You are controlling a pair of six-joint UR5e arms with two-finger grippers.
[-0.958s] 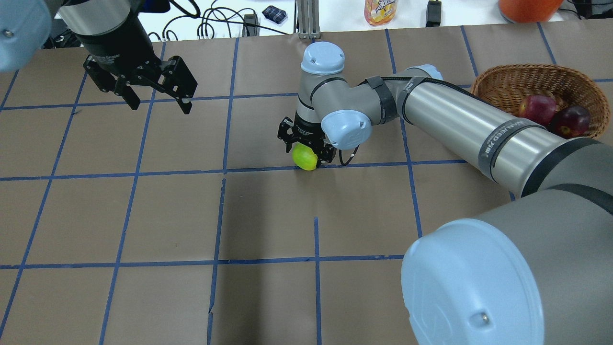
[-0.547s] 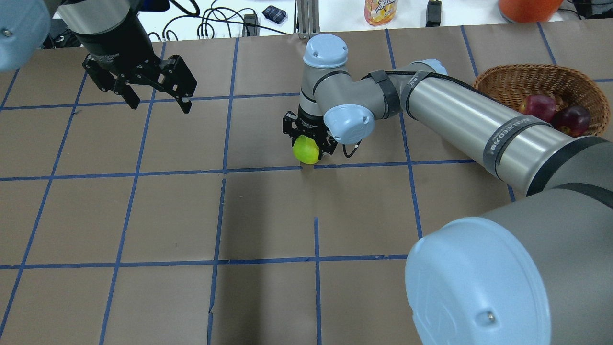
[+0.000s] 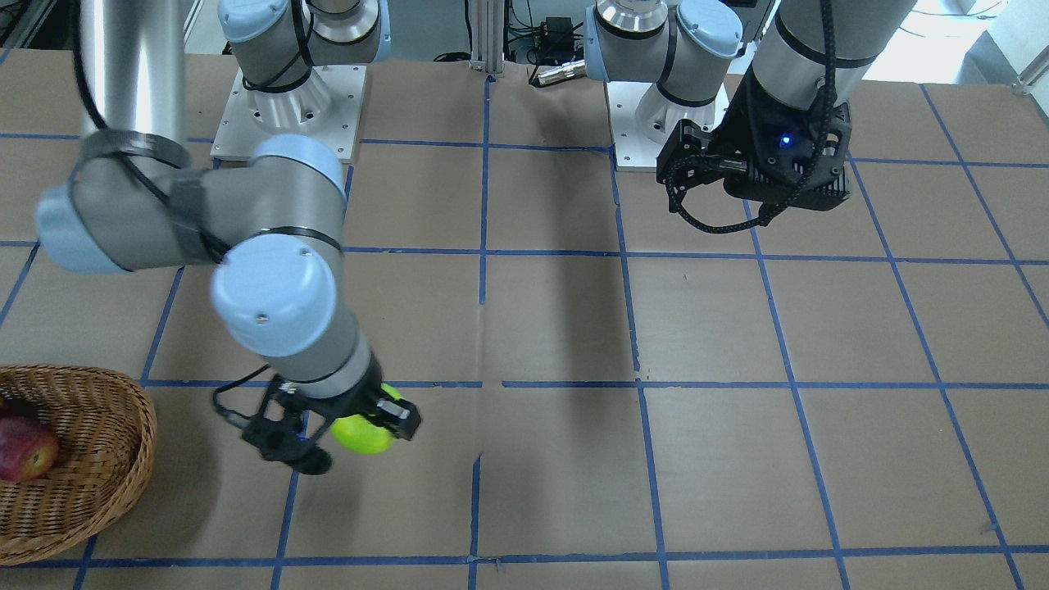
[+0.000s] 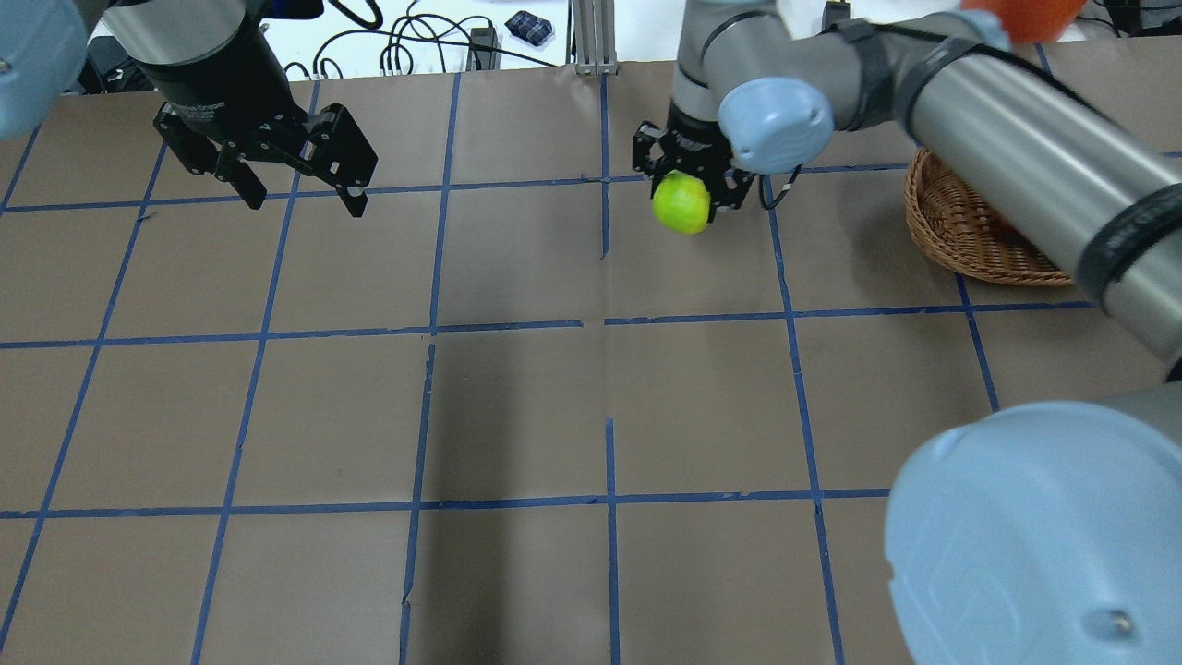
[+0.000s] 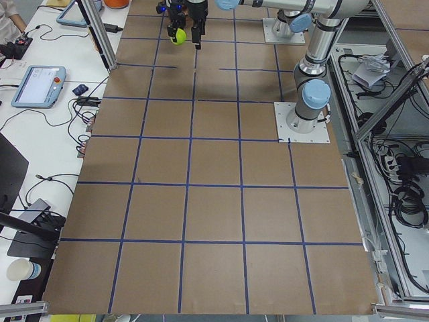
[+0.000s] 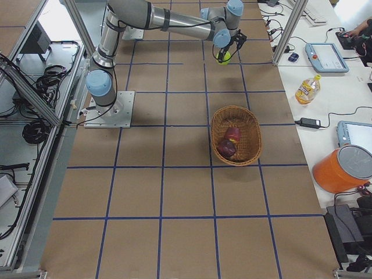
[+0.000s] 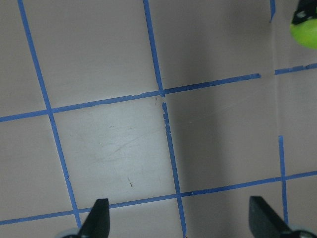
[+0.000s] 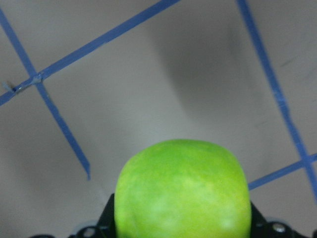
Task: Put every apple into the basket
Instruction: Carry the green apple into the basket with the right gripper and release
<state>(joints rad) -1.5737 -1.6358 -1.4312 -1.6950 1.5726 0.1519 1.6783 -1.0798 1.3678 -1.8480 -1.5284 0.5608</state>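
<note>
My right gripper (image 4: 688, 189) is shut on the yellow-green apple (image 4: 681, 203) and holds it above the table, left of the basket (image 4: 960, 231). The apple shows large at the bottom of the right wrist view (image 8: 182, 191) and also shows in the front view (image 3: 361, 433). The wicker basket (image 6: 216, 131) holds the red apple (image 6: 232, 134) and the maroon apple (image 6: 227, 149); in the overhead view my right arm hides both. My left gripper (image 4: 305, 199) is open and empty, high over the far left of the table; its fingertips (image 7: 96, 218) show at the bottom of the left wrist view.
The table is brown paper with a blue tape grid. Beyond its far edge lie cables (image 4: 416, 42). A side bench holds a juice bottle (image 6: 306, 88), an orange bucket (image 6: 343, 168) and tablets (image 6: 325, 56).
My right gripper has lifted the yellow-green apple and carried it away from me and to the right, toward the basket. The right arm now covers the basket's apples. The left arm has not moved.
</note>
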